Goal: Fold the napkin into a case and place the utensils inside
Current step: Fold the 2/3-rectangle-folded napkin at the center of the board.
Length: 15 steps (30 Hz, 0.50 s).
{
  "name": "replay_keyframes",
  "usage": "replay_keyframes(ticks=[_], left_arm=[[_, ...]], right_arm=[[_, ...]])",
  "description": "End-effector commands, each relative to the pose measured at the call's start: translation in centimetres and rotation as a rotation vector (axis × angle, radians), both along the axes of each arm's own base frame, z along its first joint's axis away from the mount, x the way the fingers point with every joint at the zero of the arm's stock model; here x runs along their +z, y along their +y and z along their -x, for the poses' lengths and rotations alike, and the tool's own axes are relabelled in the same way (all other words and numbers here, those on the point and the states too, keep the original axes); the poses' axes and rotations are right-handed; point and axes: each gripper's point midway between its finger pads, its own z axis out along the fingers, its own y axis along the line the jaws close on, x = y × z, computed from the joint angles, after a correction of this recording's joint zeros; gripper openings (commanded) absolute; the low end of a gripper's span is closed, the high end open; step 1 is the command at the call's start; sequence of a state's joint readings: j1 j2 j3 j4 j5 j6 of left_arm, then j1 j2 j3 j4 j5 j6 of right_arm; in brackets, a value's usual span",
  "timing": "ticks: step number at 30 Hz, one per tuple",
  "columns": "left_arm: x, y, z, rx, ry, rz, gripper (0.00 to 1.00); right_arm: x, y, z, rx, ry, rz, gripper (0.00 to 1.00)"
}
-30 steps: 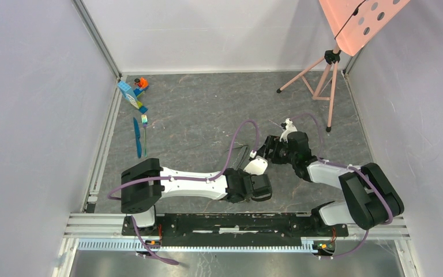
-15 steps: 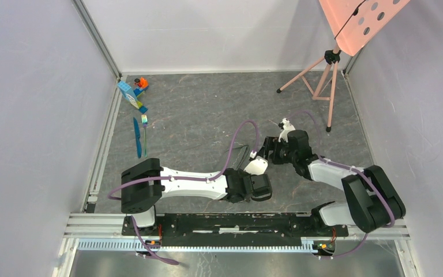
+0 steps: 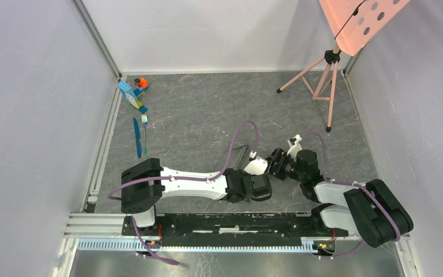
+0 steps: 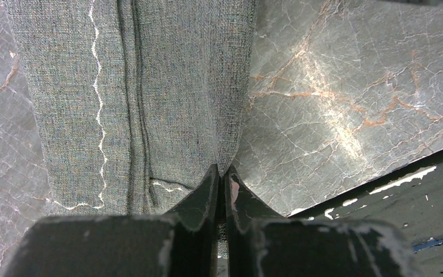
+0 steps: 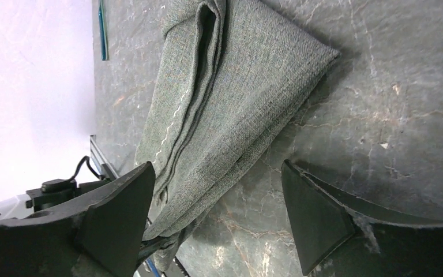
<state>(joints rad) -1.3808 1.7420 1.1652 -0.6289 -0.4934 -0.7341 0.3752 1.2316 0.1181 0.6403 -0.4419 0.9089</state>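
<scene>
Grey cloth, folded into a narrow layered strip, lies on the marbled table (image 4: 352,86) in the near middle of the scene, between my two arms. My left pincer (image 4: 222,176) is clamped on the near edge of this napkin (image 4: 150,86), jaws together with a pinch of cloth between them. My right pincer (image 5: 218,173) hangs just above the strip's right side, jaws wide apart and holding nothing.

The folds worry me. At the far end the layers gape rather than lie flat, so I judge that a tug from my left pincer, or a careless release, could let them slide apart and undo the case. If my right pincer comes down and catches only the top layer, it may peel it back. My two wrists are also close together, so a hasty move could knock one against the other. The knife (image 3: 136,137) and fork (image 3: 145,131) lie side by side at the far left; reaching them means leaving the cloth unheld.
</scene>
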Motion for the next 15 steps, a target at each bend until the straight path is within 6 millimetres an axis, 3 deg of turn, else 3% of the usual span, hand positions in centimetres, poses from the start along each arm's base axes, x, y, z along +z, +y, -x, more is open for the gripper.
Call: replay_keyframes(ticks=[1,8,15], left_arm=[[1.3,-0.3,-0.5,-0.012,-0.027,0.035,0.02],[1.3,-0.2,-0.5,-0.004,-0.013,0.058,0.02],[1.3,-0.5,-0.4,-0.004,0.012,0.109,0.02]], right_arm=[[0.0,0.5,0.5,-0.015,0.041,-0.064,0.83],[-0.2,0.8,-0.2,-0.028,0.042,-0.053,0.66],[-0.3,1.3,-1.4,-0.033,0.036,-0.011,0.56]])
